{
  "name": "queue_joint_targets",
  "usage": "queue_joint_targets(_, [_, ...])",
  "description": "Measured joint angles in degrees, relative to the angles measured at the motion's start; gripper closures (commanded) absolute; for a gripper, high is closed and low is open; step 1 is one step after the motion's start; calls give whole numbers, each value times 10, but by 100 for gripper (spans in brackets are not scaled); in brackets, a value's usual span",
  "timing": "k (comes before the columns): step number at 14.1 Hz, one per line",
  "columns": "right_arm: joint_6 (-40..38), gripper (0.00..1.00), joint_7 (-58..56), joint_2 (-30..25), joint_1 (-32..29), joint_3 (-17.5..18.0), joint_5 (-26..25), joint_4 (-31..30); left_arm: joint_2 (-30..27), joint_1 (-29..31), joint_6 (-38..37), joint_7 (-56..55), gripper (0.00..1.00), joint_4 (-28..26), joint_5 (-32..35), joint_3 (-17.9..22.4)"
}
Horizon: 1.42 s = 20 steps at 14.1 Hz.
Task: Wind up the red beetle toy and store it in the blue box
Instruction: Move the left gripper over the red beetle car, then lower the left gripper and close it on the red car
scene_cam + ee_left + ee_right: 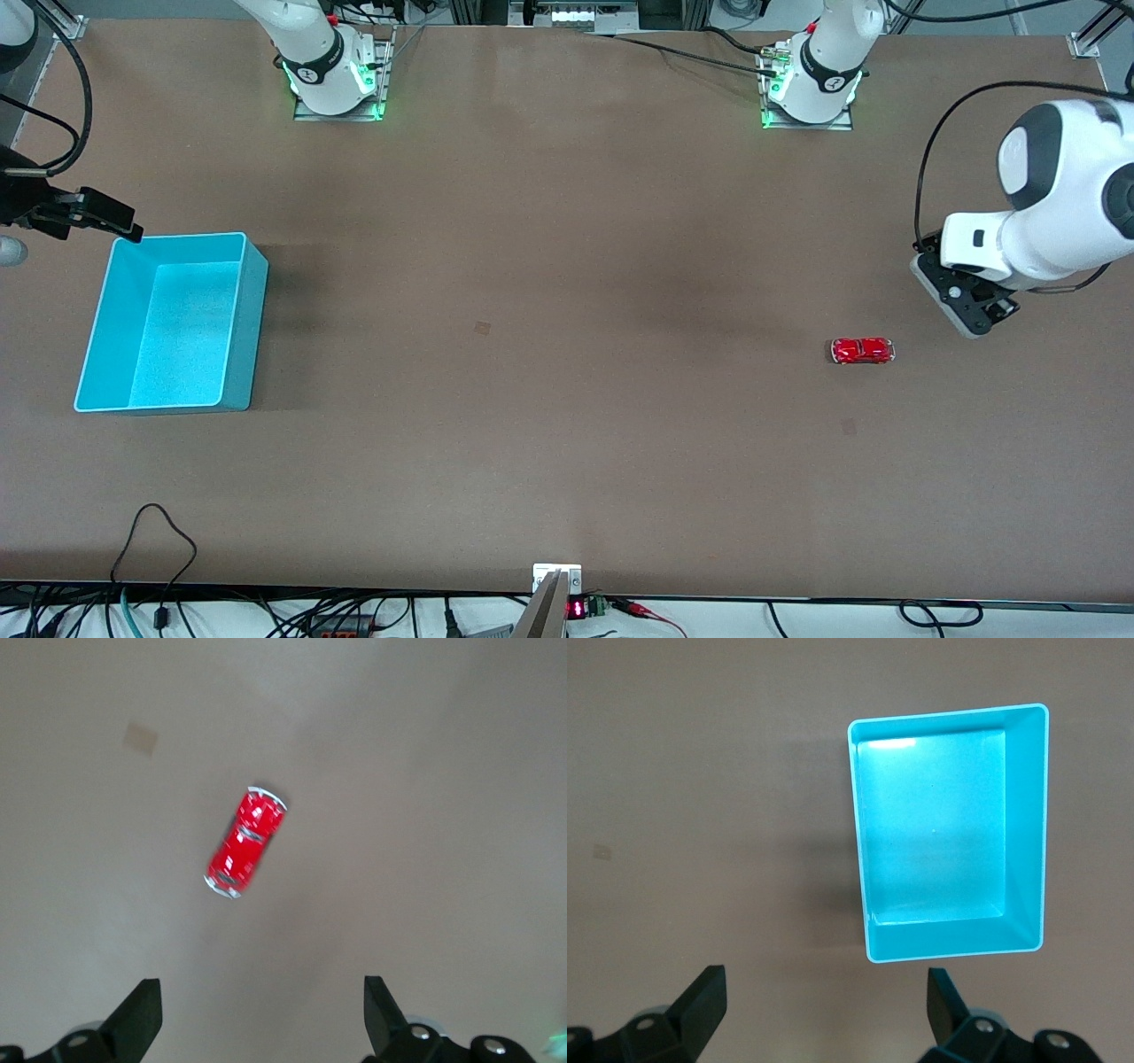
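Observation:
The red beetle toy (862, 351) stands on the brown table toward the left arm's end, on its wheels. It also shows in the left wrist view (246, 842), lying apart from the fingers. My left gripper (973, 317) hangs open and empty over the table just beside the toy (261, 992). The blue box (173, 323) stands empty toward the right arm's end and also shows in the right wrist view (950, 833). My right gripper (120, 223) is open and empty over the table next to the box's corner nearest the robots' bases (824, 983).
The two arm bases (337, 80) (811, 89) stand along the table's edge by the robots. Cables and a small camera mount (556, 580) lie along the table edge nearest the front camera. A small dark patch (482, 327) marks the table's middle.

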Motion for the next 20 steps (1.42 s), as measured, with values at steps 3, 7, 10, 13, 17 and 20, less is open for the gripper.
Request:
queue_joint_targets(3, [0,0,0,0,0,0,0,0,47,0,65,97,0,-2,1,0])
queue_joint_targets(7, [3,0,0,0,0,0,0,0,105,0,105,140,0,-4,1,0])
queue_joint_targets(10, [3,0,0,0,0,0,0,0,142,3,139,162,0,-4,1,0])
queue_joint_targets(13, [3,0,0,0,0,0,0,0,168,4,171,219,0,-4,1,0])
queue_joint_targets(17, [3,0,0,0,0,0,0,0,178,4,208,237,0,-16,1,-1])
queue_joint_targets(20, [3,0,0,0,0,0,0,0,181,4,282,240,18,-55,1,-1])
